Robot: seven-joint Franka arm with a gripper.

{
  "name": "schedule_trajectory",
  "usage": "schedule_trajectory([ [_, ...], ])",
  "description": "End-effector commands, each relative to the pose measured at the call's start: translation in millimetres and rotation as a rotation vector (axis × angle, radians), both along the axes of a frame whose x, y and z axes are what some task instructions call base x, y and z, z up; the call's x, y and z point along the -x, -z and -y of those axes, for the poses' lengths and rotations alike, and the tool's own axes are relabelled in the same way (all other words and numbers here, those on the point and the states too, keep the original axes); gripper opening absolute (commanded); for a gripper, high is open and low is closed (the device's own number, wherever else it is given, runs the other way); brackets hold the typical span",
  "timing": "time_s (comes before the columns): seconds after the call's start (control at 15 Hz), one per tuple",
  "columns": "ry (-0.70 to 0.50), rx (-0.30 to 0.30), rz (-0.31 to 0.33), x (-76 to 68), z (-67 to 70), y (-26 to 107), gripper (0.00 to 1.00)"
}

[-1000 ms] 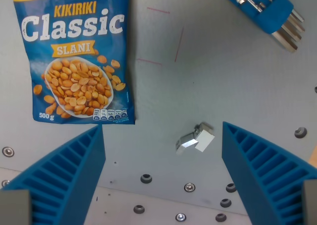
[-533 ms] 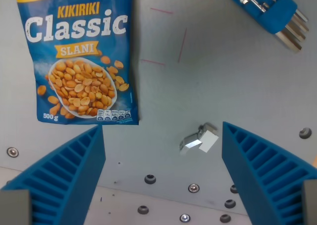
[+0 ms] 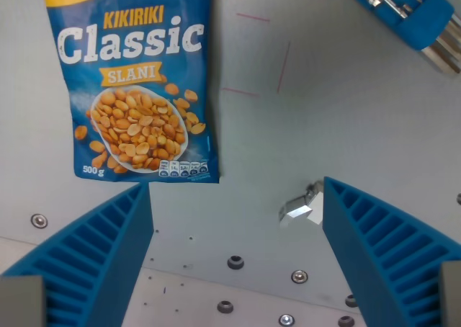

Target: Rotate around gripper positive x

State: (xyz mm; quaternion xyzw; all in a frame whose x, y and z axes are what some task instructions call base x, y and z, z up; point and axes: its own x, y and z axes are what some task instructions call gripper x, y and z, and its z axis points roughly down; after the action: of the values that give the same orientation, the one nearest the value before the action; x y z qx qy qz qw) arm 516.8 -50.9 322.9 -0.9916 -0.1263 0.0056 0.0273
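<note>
While the two ribbed blue fingers (image 3: 94, 262) are seen spread far apart at the lower corners of the wrist view, the gripper (image 3: 238, 258) is found wide open, and nothing is held between its jaws. Each finger is shaped as a wedge with stepped ridges along its inner face, and a grey block is seen at its lower outer end. Between the fingers a pale grey table (image 3: 324, 118) is seen, marked with thin red lines (image 3: 277, 60) and set with dark screw holes and bright screw heads near the bottom edge. A blue bag of peanuts (image 3: 137, 82), printed "KIKIRIKI Classic SLANI" and "500 g" with a picture of peanuts in a bowl, is laid flat on the table at the upper left, above the finger on the wrist view's left. A small shiny metal piece (image 3: 302, 206) is seen just beside the finger on the wrist view's right. A blue holder with metal keys (image 3: 421, 17) is partly cut off at the upper right corner.
</note>
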Motion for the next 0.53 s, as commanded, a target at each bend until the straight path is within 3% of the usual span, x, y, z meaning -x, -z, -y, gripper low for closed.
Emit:
schedule_trajectory([
  [0.07,-0.014,-0.190,-0.055,-1.4,5.9,-3.6,1.00],
  [0.53,-0.013,-0.280,-0.079,-1.4,5.9,-3.6,1.00],
])
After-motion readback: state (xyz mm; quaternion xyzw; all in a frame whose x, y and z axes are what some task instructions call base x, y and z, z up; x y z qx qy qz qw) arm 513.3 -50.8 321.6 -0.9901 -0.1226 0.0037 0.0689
